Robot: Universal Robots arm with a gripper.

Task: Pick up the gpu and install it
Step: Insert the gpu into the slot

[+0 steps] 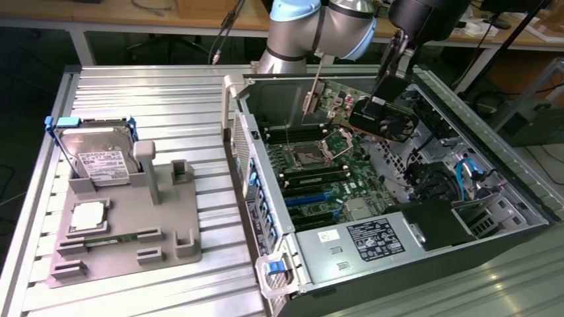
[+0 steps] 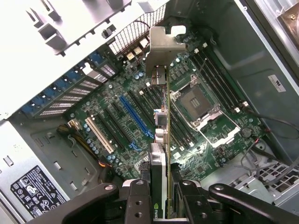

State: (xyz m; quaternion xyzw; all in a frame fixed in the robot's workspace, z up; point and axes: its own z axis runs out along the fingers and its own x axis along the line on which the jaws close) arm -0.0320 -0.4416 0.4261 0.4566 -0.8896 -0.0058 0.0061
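Exterior view: a robot arm [image 1: 317, 26] reaches down into an open desktop computer case [image 1: 529, 191] lying on its side on a ribbed metal counter [image 1: 132, 92]. The jaws are closed partway, clamped on the gpu [image 1: 385, 120], a dark card with a black fan shroud. It hangs tilted directly beneath the jaws, clear of the green motherboard [image 1: 326, 172] below it. Under the jaws and a little to one side is the open CPU socket [image 1: 316, 155]. Nearer the front of the case, well apart from the jaws, sits the silver power supply [image 1: 370, 241]. Outside the case, far from the jaws, a grey holding fixture [image 1: 168, 231] stands on the counter. It carries a hard drive [image 1: 97, 155] in a blue frame and a square processor chip [image 1: 88, 216].

Wrist view: the gpu [image 2: 159, 158] appears edge-on as a thin strip running straight out from between the jaws. Its silver bracket [image 2: 161, 46] is at the end farthest from them, toward the perforated rear wall of the case. Beneath and just beside the card lie the expansion slots, among them a long blue slot [image 2: 135, 116]. The CPU socket [image 2: 196, 105] lies on the card's other side.

Progress, as a judgement: the pick-up looks done, since the card is gripped and lifted over the board. The install is not. The card looks unseated, held above the slots with its bracket not yet against the rear wall.
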